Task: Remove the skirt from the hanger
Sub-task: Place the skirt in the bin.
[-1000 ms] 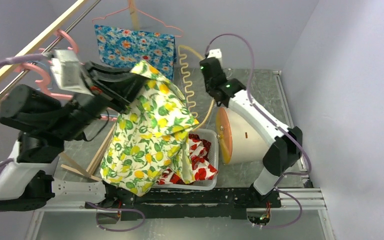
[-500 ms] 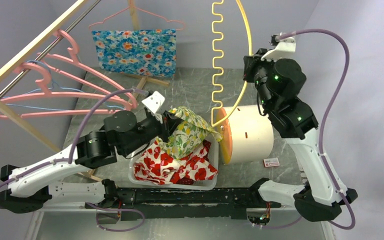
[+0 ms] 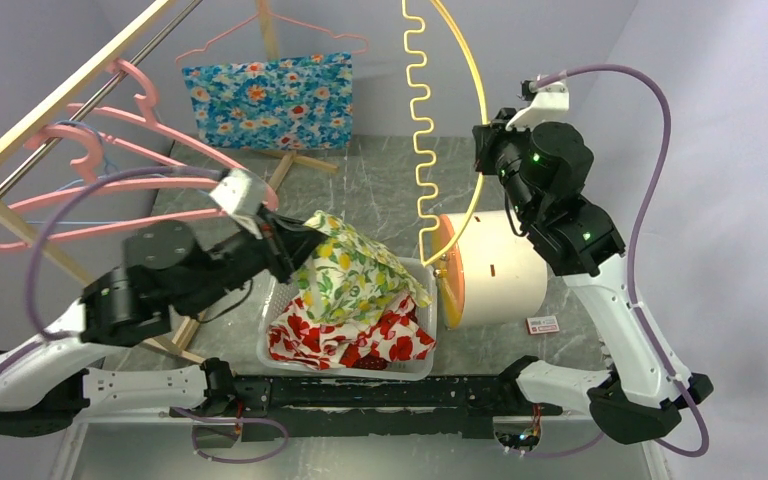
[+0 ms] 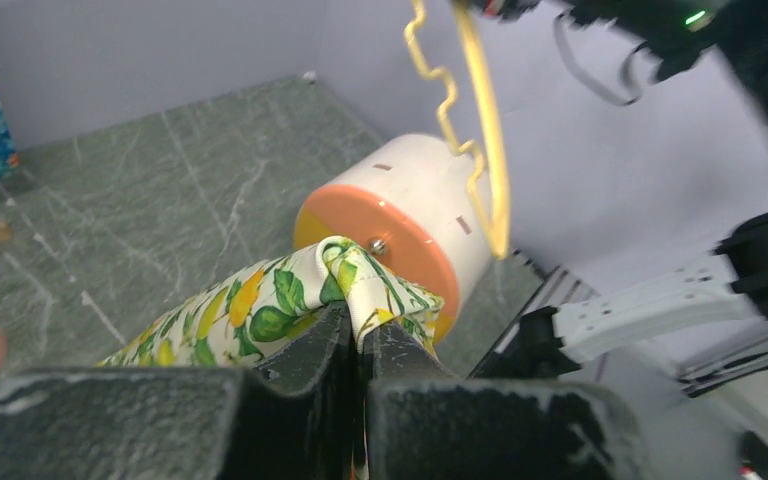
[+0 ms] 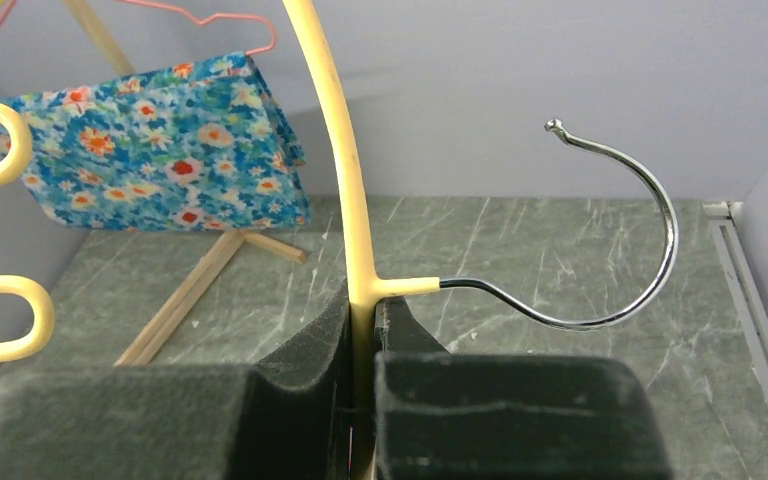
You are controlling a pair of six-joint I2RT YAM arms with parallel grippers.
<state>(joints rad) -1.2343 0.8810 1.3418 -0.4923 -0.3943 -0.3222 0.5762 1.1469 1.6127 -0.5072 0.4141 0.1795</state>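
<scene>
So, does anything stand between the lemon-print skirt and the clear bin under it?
Nothing visible does. The left end effector holds the skirt, whose lower part lies in the bin on a red floral garment. The right end effector holds the yellow hanger apart from it.

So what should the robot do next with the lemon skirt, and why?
Probably open the left gripper and let the lemon skirt drop into the bin. The skirt is already off the yellow hanger, which the right gripper holds up high. It drapes over the bin on top of the red flowered cloth, pinched only at one fold.
</scene>
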